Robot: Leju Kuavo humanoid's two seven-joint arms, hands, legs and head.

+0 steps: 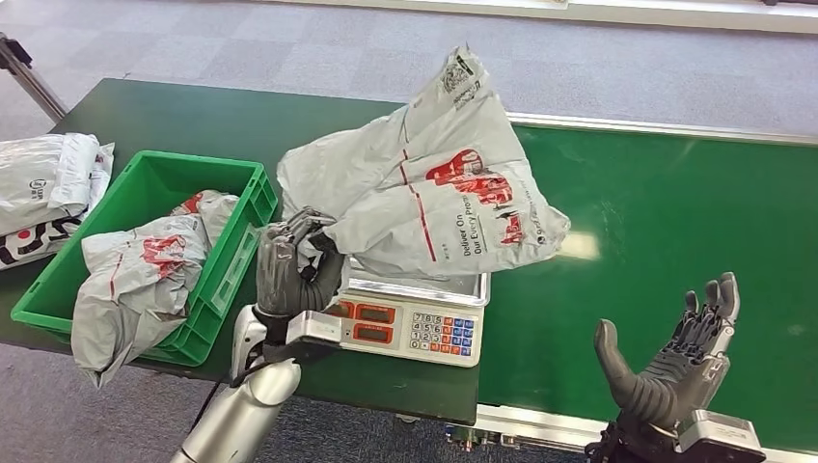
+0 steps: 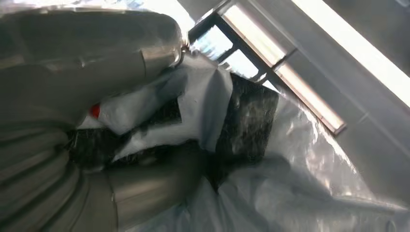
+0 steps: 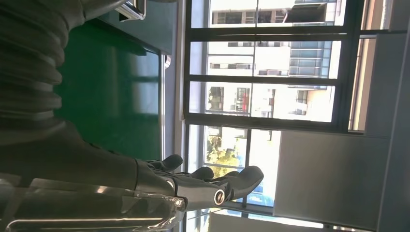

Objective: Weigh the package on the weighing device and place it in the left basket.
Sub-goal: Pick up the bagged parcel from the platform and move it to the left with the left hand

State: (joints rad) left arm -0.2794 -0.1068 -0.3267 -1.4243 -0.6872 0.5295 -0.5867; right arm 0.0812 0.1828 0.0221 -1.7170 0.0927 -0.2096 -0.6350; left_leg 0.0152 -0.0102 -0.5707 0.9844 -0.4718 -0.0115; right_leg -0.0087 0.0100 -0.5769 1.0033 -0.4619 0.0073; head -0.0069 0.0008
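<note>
1. Sitting at the left of the frame, the green basket (image 1: 236, 198) already holds two grey mailers (image 1: 140, 275), with more bags (image 1: 48, 188) lying on the desk (image 1: 666, 222) at far left.
2. At centre, the left robot hand (image 1: 294, 265) grips the package (image 1: 434, 188) by its lower-left corner; the bag rises crumpled above the scale (image 1: 415, 318), its lower edge at the pan.
3. The thin plastic looks light, soft and slippery, likely to sag and swing; a bunched corner, as taken here, seems the surest hold.
4. At lower right, the right robot hand (image 1: 675, 362) hangs wide, fingers spread, holding nothing.
</note>
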